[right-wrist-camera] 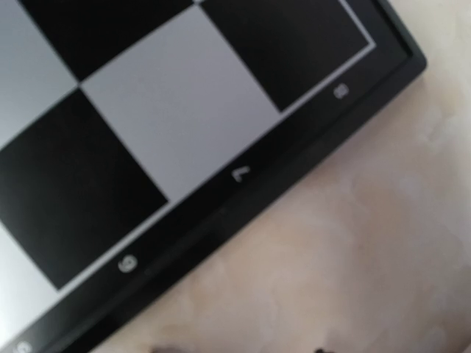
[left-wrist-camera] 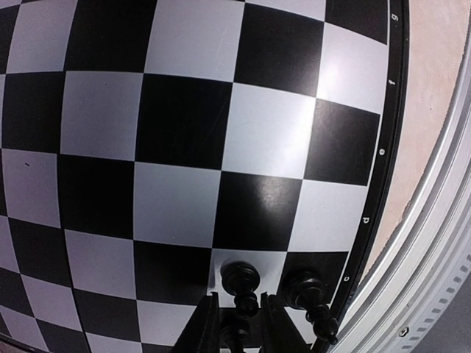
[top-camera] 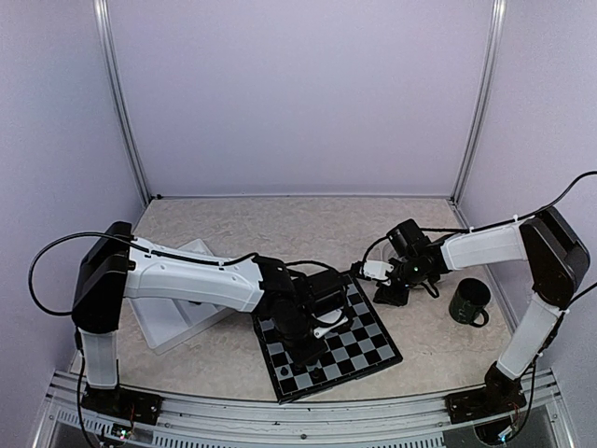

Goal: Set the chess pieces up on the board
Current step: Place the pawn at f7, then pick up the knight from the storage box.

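Observation:
The board (top-camera: 368, 341) lies at an angle at the front middle of the table. My left gripper (left-wrist-camera: 239, 323) hangs low over its near edge. A black chess piece (left-wrist-camera: 241, 282) stands upright on a pale square between the fingers (left-wrist-camera: 202, 327), with a thin gap on each side of its stem. A second black piece (left-wrist-camera: 309, 294) stands on the dark square to its right, by the lettered rim. My right gripper (top-camera: 384, 291) hovers at the board's right corner over bare table. In its wrist view only the dark tips show at the bottom edge, wide apart, with nothing between them.
A white tray (top-camera: 177, 303) lies left of the board under the left arm. A dark green mug (top-camera: 469, 301) stands at the right, near the right arm. The metal rail (left-wrist-camera: 434, 243) of the table's front edge runs just beyond the board's rim (right-wrist-camera: 221, 220).

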Motion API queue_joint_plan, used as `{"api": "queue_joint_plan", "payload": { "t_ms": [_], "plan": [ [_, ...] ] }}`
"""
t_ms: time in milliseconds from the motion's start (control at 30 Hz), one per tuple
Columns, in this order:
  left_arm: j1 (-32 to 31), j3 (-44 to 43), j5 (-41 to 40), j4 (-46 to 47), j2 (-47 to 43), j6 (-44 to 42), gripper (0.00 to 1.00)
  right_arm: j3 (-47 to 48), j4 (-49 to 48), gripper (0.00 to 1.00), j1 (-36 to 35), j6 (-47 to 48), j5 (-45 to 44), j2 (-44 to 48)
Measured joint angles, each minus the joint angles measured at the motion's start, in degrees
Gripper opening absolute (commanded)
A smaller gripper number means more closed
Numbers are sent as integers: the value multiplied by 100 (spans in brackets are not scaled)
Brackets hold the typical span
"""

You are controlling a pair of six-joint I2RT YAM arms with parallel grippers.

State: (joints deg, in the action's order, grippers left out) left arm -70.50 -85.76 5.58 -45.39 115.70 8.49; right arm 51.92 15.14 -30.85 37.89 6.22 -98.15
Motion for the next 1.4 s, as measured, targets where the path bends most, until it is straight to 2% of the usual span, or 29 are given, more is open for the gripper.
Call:
{"api": "queue_joint_plan", "payload": {
  "t_ms": [200, 400, 567, 700, 867, 1033, 1400],
  "plan": [
    [22, -177, -153, -245, -173, -11, 27, 0, 0, 45, 0, 0, 2, -2],
    [393, -22, -623, -334, -1075, 125, 32, 15, 9, 45, 0, 0, 13, -20],
    [1576, 811, -1318, -313, -1969, 680, 31, 55, -2, 45, 0, 0, 17, -57],
    [2533, 1587, -1746, -398, -2225, 1158, 31, 76, -13, 45, 0, 0, 17, -81],
    [3705, 2470, -1818, -348, -2643, 1451, 29, 85, -20, 45, 0, -2, 20, -90],
    [4588, 2717, -1821, -197, -3042, 1412, 24, 85, -24, 45, 0, 0, 17, -90],
    [4747, 2855, -1150, 260, -2610, 1167, 23, 85, -26, 45, 0, 0, 13, -90]
  ]
}}
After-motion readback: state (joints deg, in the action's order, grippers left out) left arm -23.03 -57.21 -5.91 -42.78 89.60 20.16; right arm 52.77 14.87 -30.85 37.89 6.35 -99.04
